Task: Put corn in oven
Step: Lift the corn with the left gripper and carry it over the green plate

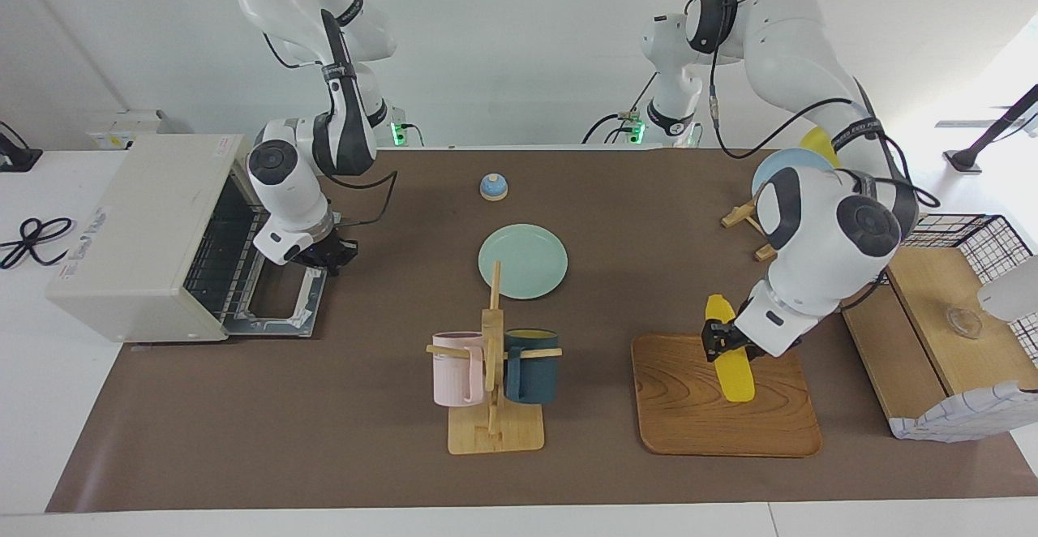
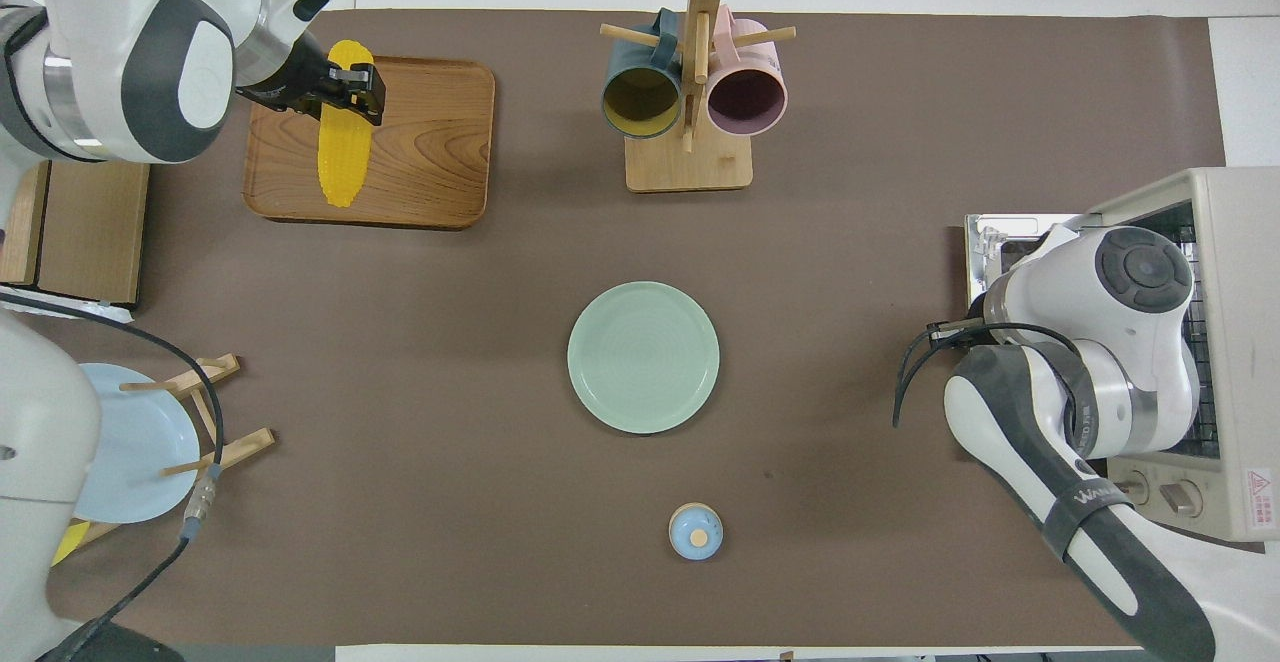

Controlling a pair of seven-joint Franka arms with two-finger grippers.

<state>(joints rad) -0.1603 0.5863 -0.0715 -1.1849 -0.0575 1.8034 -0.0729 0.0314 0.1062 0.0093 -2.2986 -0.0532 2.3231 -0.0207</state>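
Now the left gripper point(image 1: 718, 341) is clamped on the ribbed yellow corn point(image 1: 728, 351), raised over the wooden tray point(image 1: 689, 407); the right gripper point(image 1: 322, 259), fingers together, sits at the oven's point(image 1: 138, 229) dropped door point(image 1: 280, 302).

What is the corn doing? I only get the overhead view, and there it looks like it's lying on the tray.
Observer: From the facing view, the corn is up off the wooden tray. The left tool is shut on it.
Operator: Is the oven open? A big arm covers it for me.
Observer: Yes. The oven has its door dropped flat, and the wire rack inside shows.
Operator: Where's the tool of that big arm?
Observer: The right tool is shut, down at the door's outer edge. I can't tell if it grips the handle.
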